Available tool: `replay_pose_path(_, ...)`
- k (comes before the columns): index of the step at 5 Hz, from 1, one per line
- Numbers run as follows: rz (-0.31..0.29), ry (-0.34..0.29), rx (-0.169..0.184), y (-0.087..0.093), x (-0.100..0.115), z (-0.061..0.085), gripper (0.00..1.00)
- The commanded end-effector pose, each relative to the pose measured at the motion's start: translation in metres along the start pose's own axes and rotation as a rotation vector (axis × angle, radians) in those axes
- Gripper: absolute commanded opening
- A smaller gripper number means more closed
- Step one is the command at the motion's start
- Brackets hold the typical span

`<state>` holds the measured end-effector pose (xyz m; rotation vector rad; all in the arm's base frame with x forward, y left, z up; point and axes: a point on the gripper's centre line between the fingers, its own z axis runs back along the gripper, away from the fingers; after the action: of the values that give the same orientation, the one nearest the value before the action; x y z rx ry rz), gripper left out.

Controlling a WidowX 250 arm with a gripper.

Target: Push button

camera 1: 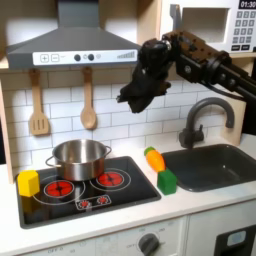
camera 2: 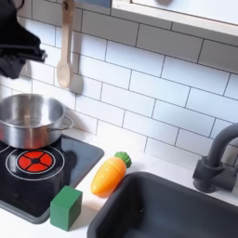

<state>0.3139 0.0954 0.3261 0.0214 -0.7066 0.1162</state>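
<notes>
Beneath the range hood (camera 1: pixel 75 45), whose buttons (camera 1: pixel 68 58) line its front panel, we see the tool (camera 1: pixel 133 97) hanging above the pot (camera 1: pixel 79 158), near a carrot (camera 1: pixel 154 159); we cannot tell whether its fingers are spread.

In both exterior views, pot (camera 1: pixel 80 158) on stove (camera 1: pixel 88 186), carrot (camera 2: pixel 110 174) between stove and sink (camera 2: pixel 177 212).
</notes>
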Motion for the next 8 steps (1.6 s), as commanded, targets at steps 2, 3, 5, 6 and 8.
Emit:
replay_pose_path(2, -0.037, -0.086, 0.019, 0.009, 0.04, 0.006, 0.0)
replay_pose_path(3, -0.042, -0.122, 0.035, 0.019, 0.053, 0.01, 0.0)
replay_pose_path(5, -0.046, -0.16, 0.041, 0.033, 0.068, 0.008, 0.0)
replay_pose_path(6, -0.052, -0.167, 0.036, 0.034, 0.074, 0.006, 0.0)
replay_pose_path(8, -0.066, -0.209, 0.045, 0.035, 0.093, 0.006, 0.0)
